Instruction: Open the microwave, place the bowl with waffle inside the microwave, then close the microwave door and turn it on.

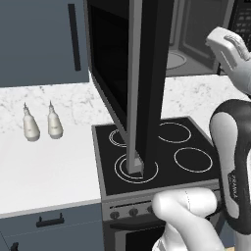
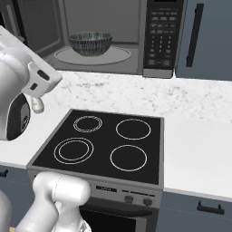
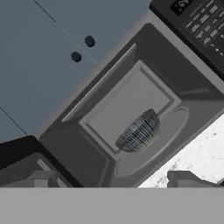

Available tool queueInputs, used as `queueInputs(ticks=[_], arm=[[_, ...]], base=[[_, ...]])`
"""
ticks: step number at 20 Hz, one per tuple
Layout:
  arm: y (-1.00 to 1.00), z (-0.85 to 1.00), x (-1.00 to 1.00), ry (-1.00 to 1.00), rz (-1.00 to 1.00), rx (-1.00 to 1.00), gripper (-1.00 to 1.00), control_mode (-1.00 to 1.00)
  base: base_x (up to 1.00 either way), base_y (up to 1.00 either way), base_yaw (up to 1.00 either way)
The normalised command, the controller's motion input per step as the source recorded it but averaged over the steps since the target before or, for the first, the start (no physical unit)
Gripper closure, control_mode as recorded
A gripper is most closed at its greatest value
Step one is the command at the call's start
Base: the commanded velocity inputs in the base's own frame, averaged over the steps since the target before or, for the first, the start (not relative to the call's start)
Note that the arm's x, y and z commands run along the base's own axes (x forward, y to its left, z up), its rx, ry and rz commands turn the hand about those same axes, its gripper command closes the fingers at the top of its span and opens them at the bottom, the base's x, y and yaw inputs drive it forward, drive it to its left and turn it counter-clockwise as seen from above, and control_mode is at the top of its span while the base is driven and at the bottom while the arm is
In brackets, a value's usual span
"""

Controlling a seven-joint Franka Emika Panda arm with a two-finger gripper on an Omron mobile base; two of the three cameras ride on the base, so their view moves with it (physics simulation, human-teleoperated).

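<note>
The microwave (image 2: pixel 164 36) hangs open above the stovetop. The bowl (image 2: pixel 90 43) sits on the round plate inside its grey cavity, also seen as a speckled bowl (image 3: pixel 139 130) in the hand view. The bowl's wall hides the waffle. The microwave door (image 1: pixel 144 73) is swung wide out over the stovetop, its grey edge toward me. My gripper (image 3: pixel 114 180) is open and holds nothing. It hangs back outside the cavity, looking in at the bowl, with the finger tips well apart from it.
A black four-ring stovetop (image 2: pixel 104 145) lies below the microwave. Two pale bottles (image 1: pixel 30 125) (image 1: pixel 55 122) stand on the white counter (image 1: pixel 49 166) to the left. Blue-grey cabinet doors with black bar handles (image 2: pixel 195 31) flank the microwave.
</note>
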Motion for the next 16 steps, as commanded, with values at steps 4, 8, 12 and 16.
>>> queueInputs(ticks=[4, 8, 12, 16], arm=[[0.37, 0.0, -0.94, 0.0, -0.05, -0.29, -1.0, -1.0], [0.19, 0.0, -0.61, 0.0, -0.09, -0.21, -1.0, -1.0], [0.06, 0.0, -0.68, 0.0, -0.03, -0.21, -1.0, -1.0], [0.28, -0.09, -0.62, 0.0, 0.0, -0.19, -1.0, -1.0]], base=[[0.0, 0.0, 0.0], [0.0, 0.0, 0.0], [0.0, 0.0, 0.0], [0.0, 0.0, 0.0]])
